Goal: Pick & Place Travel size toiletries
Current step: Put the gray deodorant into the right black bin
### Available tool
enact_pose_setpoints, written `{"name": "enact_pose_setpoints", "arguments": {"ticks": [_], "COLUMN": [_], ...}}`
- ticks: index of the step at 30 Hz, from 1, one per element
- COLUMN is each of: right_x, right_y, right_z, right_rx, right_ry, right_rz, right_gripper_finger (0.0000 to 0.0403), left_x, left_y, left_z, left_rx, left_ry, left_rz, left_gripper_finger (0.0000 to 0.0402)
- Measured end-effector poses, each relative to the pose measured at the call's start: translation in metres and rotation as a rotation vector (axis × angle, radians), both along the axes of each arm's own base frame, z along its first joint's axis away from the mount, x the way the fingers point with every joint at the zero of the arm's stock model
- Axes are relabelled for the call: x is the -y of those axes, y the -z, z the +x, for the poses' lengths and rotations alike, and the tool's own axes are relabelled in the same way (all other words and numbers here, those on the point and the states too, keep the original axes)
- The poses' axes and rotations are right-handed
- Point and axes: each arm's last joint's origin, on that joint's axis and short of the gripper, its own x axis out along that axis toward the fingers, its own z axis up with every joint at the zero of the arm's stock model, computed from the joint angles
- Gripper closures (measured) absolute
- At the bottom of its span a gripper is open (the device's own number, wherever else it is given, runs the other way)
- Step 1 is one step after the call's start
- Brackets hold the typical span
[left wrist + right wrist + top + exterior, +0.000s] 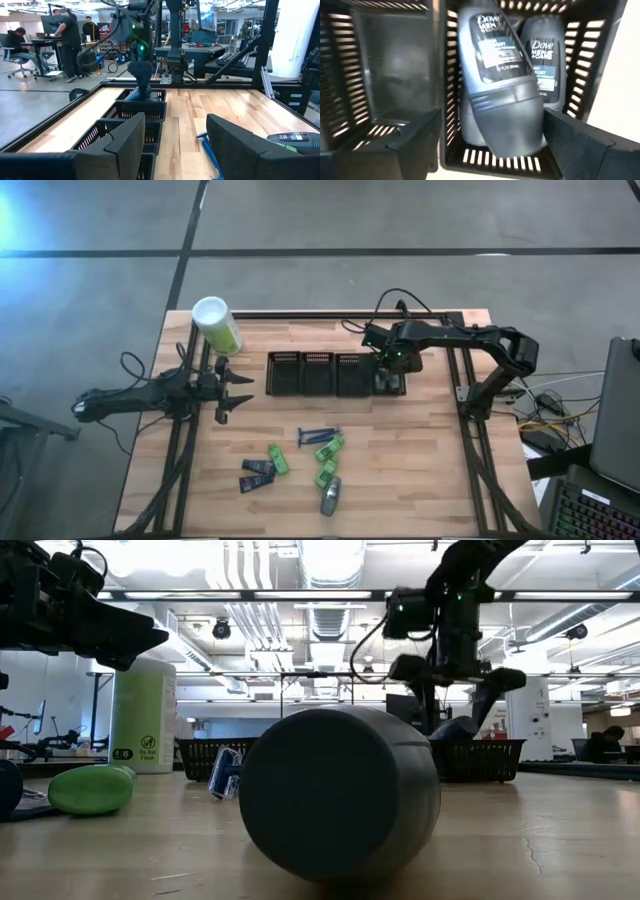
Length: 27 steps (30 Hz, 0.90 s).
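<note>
My right gripper [390, 368] points down over the rightmost black mesh bin [390, 383], open. A grey oval bottle [500, 95] lies slanted in that bin between the fingers, partly on a second grey bottle [546, 65]; I see no finger on it. On the near part of the table lie another grey bottle [330, 495], green tubes [327, 460], navy tubes [257, 474] and blue razors [318, 435]. My left gripper [235, 393] waits open at the table's left, pointing level.
Three more black mesh bins [318, 373] stand in a row left of the bin with the bottles. A tall pale-green white-capped canister [217, 325] stands at the far left. In the low view the near grey bottle [340, 795] blocks much of the table. Bare wood lies at the right.
</note>
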Motion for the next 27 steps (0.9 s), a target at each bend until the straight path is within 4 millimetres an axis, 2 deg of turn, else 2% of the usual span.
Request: {"name": "enact_pose_setpoints", "arguments": {"ticks": [7, 12, 18, 23, 27], "right_x": [-0.009, -0.040, -0.108, -0.179, -0.236], "right_y": [-0.026, -0.037, -0.036, -0.029, -0.015], "right_z": [0.006, 0.018, 0.037, 0.058, 0.081], "right_rx": [0.027, 0.047, 0.061, 0.152, 0.218], "right_ry": [-0.048, -0.103, -0.116, -0.086, -0.067], "right_rz": [-0.030, -0.023, 0.018, 0.084, 0.156], "right_gripper_finger": [0.0042, 0.0039, 0.0039, 0.0039, 0.0039], "left_x": [0.000, 0.000, 0.000, 0.000, 0.000], "left_y": [0.000, 0.000, 0.000, 0.000, 0.000], "left_z": [0.000, 0.000, 0.000, 0.000, 0.000], "left_rx": [0.000, 0.000, 0.000, 0.000, 0.000], "left_ry": [0.000, 0.000, 0.000, 0.000, 0.000], "left_rz": [0.000, 0.000, 0.000, 0.000, 0.000], "left_gripper_finger": [0.0183, 0.0184, 0.0183, 0.0184, 0.0184]}}
